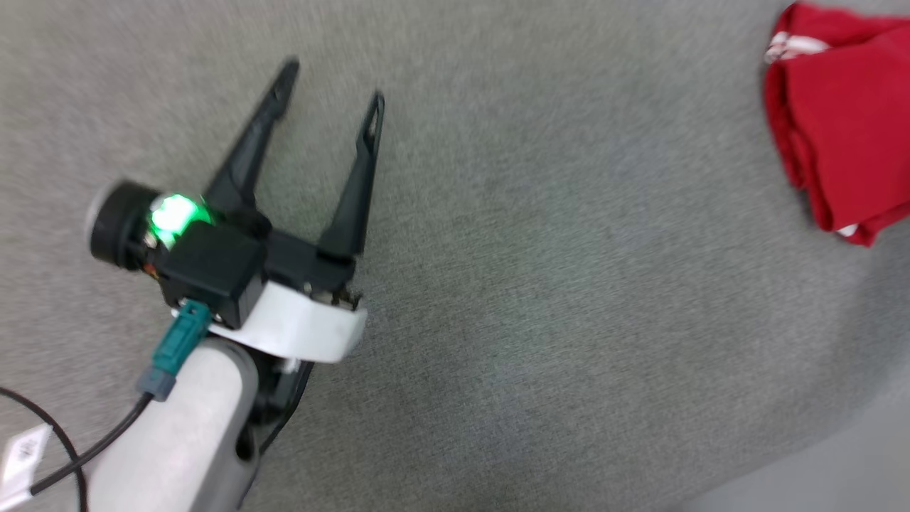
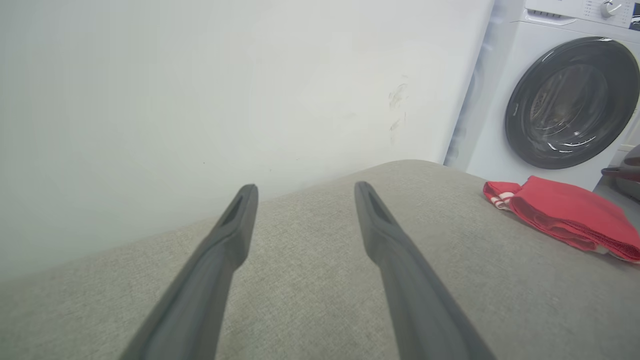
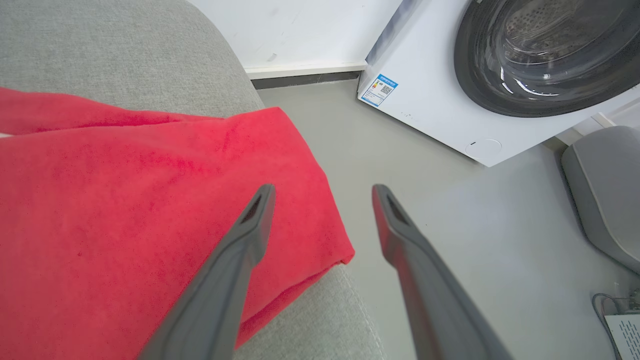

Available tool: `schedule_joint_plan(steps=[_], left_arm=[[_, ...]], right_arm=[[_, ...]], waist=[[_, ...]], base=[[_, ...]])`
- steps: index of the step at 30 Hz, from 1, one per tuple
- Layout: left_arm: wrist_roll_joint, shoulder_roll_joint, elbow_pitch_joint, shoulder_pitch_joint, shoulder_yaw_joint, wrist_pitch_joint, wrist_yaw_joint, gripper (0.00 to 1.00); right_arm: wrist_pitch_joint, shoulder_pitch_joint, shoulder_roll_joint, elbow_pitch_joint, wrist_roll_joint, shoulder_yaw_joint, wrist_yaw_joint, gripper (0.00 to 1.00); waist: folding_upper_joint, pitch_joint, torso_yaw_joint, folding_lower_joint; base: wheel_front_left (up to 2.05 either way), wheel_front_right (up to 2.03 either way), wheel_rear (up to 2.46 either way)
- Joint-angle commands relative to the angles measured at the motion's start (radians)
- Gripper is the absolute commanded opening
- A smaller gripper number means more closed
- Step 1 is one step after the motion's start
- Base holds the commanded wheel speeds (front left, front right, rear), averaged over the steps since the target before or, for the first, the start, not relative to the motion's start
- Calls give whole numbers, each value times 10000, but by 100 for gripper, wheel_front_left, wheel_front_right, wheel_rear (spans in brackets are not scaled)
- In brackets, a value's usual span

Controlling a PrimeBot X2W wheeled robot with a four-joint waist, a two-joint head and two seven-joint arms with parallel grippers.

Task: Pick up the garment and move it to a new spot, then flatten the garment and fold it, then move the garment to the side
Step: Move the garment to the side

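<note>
– So, where does the garment [image 1: 846,121] lie?

– At the far right of the grey cushion [image 1: 498,284], folded into a thick red bundle close to the rounded edge. In the right wrist view one corner seems to reach just past that edge, above the floor [image 3: 450,225], with the washing machine [image 3: 500,75] beyond.

– And the pincers?

– Both stand apart and both are empty. The left gripper [image 1: 332,84] hovers over bare cushion, well apart from the cloth. The right gripper [image 3: 324,190] is above the bundle's corner, one finger over red fabric and the other over floor. Whether that finger touches the cloth I cannot tell.

– How will it handle?

– Light and soft, I'd judge: a limp knit that sags, with layers that slide over one another. A pinch on the top layer alone would likely peel the fold open. It would be better to take the thick folded edge with all layers together, or to slide a finger beneath.

– What can't you make out?

– The head view is blurred, and its right edge cuts the bundle off. Only plain red and a bit of striped trim [image 1: 785,46] show, so any lettering is folded out of sight. How many layers there are, and whether the fold is tidy, I can't say.
</note>
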Motion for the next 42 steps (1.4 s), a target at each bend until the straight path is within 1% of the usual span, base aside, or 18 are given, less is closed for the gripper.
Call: schedule_joint_plan(steps=[1, 5, 9, 13, 18, 23, 28, 29, 30, 32, 34, 37, 39, 40, 42], left_arm=[[-129, -77, 191, 427, 12, -194, 112, 100], [-493, -267, 566, 1270, 102, -463, 388, 100], [-824, -353, 880, 2099, 223, -651, 646, 100], [-1164, -526, 1157, 2759, 288, -805, 787, 100], [-1416, -632, 1525, 3303, 368, -905, 931, 100], [-1651, -580, 1870, 3642, 656, -1018, 1079, 100], [-1835, -587, 2346, 3848, 820, -1088, 1109, 100], [-1846, -545, 2444, 3934, 852, -1097, 1137, 100], [-1846, -545, 2444, 3934, 852, -1097, 1137, 100], [-1891, -505, 2634, 4063, 885, -1125, 1127, 100], [-1954, -416, 2813, 4257, 876, -1082, 1073, 100], [-1999, -310, 2928, 4539, 807, -1008, 1022, 100], [-2040, -215, 2958, 4916, 792, -954, 1088, 100], [-2040, -215, 2958, 4916, 792, -954, 1088, 100], [-2114, -203, 2957, 5216, 777, -935, 1141, 100]], right_arm=[[-220, 470, -5, -102, -45, 72, -13, 100], [-536, 1667, 158, -513, 211, 284, -13, 100], [-771, 3060, 619, -1321, 631, 603, -13, 100], [-785, 4536, 1233, -2366, 1057, 951, -13, 100], [-655, 5994, 1912, -3732, 1513, 1398, -13, 100], [-622, 6784, 2417, -5212, 1723, 2035, -13, 100], [-729, 7655, 2963, -6830, 1548, 1995, -13, 100], [-629, 7841, 3071, -7182, 1495, 1936, -11, 100], [-629, 7841, 3071, -7182, 1495, 1936, -11, 100], [-498, 8272, 3251, -7892, 1356, 1793, -15, 100], [-305, 8720, 3426, -8543, 1238, 1893, -13, 100], [-34, 9302, 3524, -9418, 1182, 1951, -13, 100], [239, 9793, 3616, -10139, 1161, 2138, -13, 100], [239, 9793, 3616, -10139, 1161, 2138, -13, 100], [435, 10085, 3633, -10582, 1135, 2233, -13, 100]], waist=[[0, -1187, 172, -1], [0, -2319, 473, -1], [0, -3273, 864, -1], [0, -3993, 1411, -1], [0, -4620, 2175, -1], [0, -5010, 2939, -1], [0, -5389, 3693, -1], [0, -5450, 3773, -1], [0, -5450, 3773, -1], [0, -5602, 3888, -1], [0, -5770, 3906, -1], [0, -6017, 3886, -1], [0, -6170, 3748, -1], [0, -6170, 3748, -1], [0, -6282, 3695, -1]], base=[[0, 0, 0], [0, 0, 0], [0, 0, 0], [0, 0, 0], [0, 0, 0], [0, 0, 0], [0, 0, 0], [0, 0, 0], [0, 0, 0], [0, 0, 0], [0, 0, 0], [0, 0, 0], [0, 0, 0], [0, 0, 0], [0, 0, 0]])
